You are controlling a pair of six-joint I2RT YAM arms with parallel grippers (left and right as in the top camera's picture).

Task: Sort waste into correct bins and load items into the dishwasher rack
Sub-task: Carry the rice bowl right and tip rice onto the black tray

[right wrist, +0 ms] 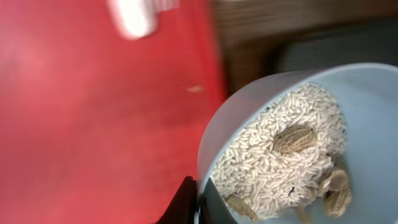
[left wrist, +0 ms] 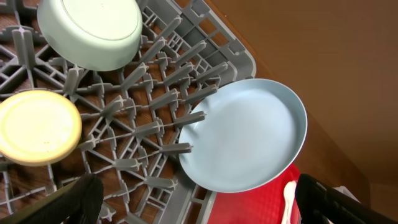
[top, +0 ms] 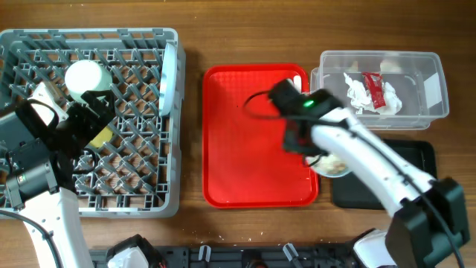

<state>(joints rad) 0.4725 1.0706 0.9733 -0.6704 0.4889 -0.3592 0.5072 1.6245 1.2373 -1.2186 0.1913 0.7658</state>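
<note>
Right arm stretches in from the tabletop's lower right corner, right gripper (top: 300,140) pinched shut on the rim of a smooth pale blue bowl (top: 332,164) at the red tray's (top: 245,156) right edge. Only the wrist cam shows the grainy rice (right wrist: 273,162) inside. Left gripper (top: 93,112) hovers jaws wide, empty, over the grey pegged rack (top: 149,202), with the plate (left wrist: 249,137) on edge at its right side.

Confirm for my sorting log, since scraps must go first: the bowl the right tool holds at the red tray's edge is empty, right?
Not empty. The bowl in the right tool holds whitish rice and a few brown scraps, as the right wrist view shows. The rest stands: the tool grips its rim at the red tray's edge.
</note>
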